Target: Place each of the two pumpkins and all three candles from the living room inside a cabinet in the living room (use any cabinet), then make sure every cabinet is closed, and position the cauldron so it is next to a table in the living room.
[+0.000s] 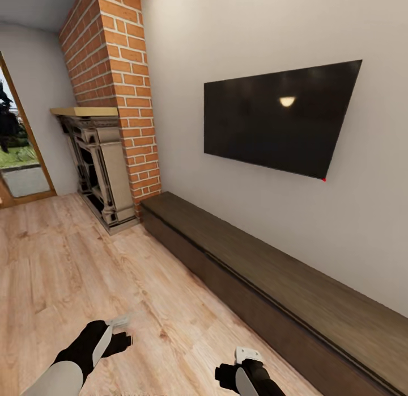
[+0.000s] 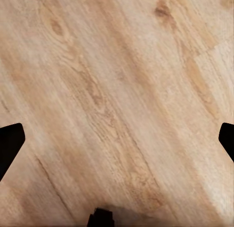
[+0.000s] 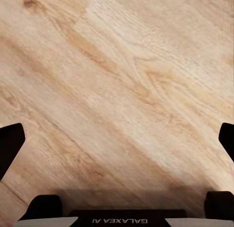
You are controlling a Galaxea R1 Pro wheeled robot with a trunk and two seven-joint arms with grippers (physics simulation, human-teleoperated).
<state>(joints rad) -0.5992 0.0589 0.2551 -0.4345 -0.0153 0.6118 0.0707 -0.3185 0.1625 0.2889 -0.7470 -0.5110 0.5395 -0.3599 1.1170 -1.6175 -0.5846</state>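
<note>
Head view: cabinet (image 1: pixel 294 282) runs long-axis from 12 toward 4 o'clock, shut, nearer my right gripper (image 1: pixel 241 365); left gripper (image 1: pixel 116 333) too is wide open and empty over floor (image 1: pixel 85 260).

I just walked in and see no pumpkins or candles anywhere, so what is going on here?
The robot is holding nothing right now. Both the left gripper and right gripper hang open and empty over the wooden floor. It faces the long dark cabinet along the wall under the television, beside the brick fireplace. The cabinet's fronts look closed.
</note>
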